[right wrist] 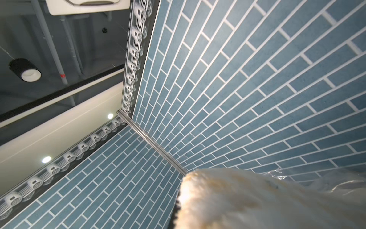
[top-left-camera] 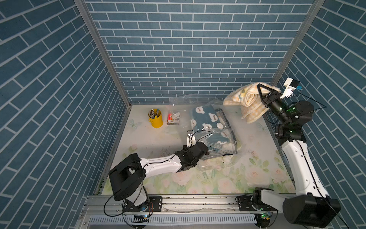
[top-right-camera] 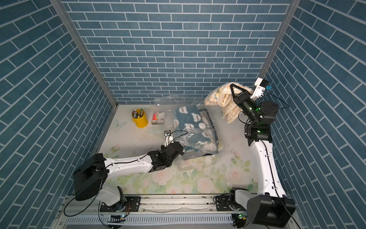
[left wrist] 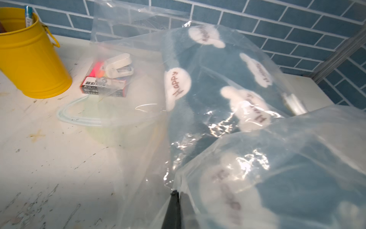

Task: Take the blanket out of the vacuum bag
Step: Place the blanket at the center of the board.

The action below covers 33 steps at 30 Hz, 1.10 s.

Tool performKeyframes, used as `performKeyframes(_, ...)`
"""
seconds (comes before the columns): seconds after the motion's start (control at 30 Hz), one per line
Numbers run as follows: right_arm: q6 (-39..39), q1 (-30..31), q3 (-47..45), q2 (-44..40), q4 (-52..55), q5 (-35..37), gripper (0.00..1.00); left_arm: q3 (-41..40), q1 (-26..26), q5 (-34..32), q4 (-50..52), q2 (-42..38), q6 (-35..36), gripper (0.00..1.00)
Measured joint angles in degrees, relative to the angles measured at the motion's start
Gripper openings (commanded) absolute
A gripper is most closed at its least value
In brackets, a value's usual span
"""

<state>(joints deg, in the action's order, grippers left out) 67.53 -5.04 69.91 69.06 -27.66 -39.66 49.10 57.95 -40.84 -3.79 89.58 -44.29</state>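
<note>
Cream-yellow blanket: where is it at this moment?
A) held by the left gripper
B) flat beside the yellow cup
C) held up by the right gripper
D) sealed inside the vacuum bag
C: in both top views the right gripper is shut on the cream-yellow blanket, raised above the table.

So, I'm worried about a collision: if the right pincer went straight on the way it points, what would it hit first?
The right pincer, shut on the cream blanket, would likely meet the blue brick wall near the corner post first; nothing shows between, though depth is unclear.
</note>
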Motion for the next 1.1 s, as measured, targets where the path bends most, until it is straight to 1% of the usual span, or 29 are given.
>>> performKeyframes(0.13, 7.1, -5.3, -2.7, 4.6, -10.7, -5.9, 0.00, -3.2, -4.3, 0.6, -0.6, -1.6, 0.0, 0.00)
performKeyframes(0.27, 12.4, -10.1, -10.2, 6.6, -18.9, -9.9, 0.00, -5.6, -9.0, 1.0, -0.4, -7.0, 0.4, 0.00)
performKeyframes(0.33, 14.8, -12.1, -13.8, 7.6, -22.4, -11.2, 0.00, -6.2, -10.6, 1.0, -0.3, -10.0, 0.9, 0.00)
performKeyframes(0.47, 17.5, -14.8, -19.7, 8.5, -26.2, -13.0, 0.00, -6.3, -11.5, 1.6, -0.4, -13.5, 1.7, 0.00)
performKeyframes(0.57, 17.4, -15.0, -20.8, 8.5, -26.4, -14.0, 0.00, -6.3, -11.5, 2.6, -0.3, -13.9, 2.1, 0.00)
performKeyframes(0.63, 15.6, -15.0, -20.7, 8.5, -25.3, -14.3, 0.00, -6.5, -11.5, 3.1, -0.3, -13.9, 2.4, 0.00)
performKeyframes(0.73, 11.1, -14.3, -18.3, 9.7, -20.2, -14.3, 0.00, -6.7, -11.5, 3.6, -0.3, -14.4, 2.9, 0.00)
performKeyframes(0.8, 7.3, -13.5, -14.3, 12.3, -15.3, -13.6, 0.00, -6.8, -11.5, 3.8, -0.3, -14.6, 3.2, 0.00)
performKeyframes(0.87, 3.3, -11.9, -8.0, 16.6, -9.7, -12.4, 0.00, -6.8, -11.5, 4.1, -0.4, -14.7, 3.5, 0.00)
performKeyframes(0.97, -0.1, -10.2, 1.3, 23.4, -4.3, -11.0, 0.00, -6.8, -11.5, 4.5, -0.4, -14.7, 4.0, 0.00)
performKeyframes(1.07, -2.8, -9.7, 9.1, 28.0, 0.9, -10.2, 0.00, -6.8, -11.5, 4.9, -0.5, -14.7, 4.4, 0.00)
performKeyframes(1.1, -3.7, -9.7, 10.0, 28.3, 2.0, -9.8, 0.00, -6.8, -11.5, 5.0, -0.5, -14.7, 4.5, 0.00)
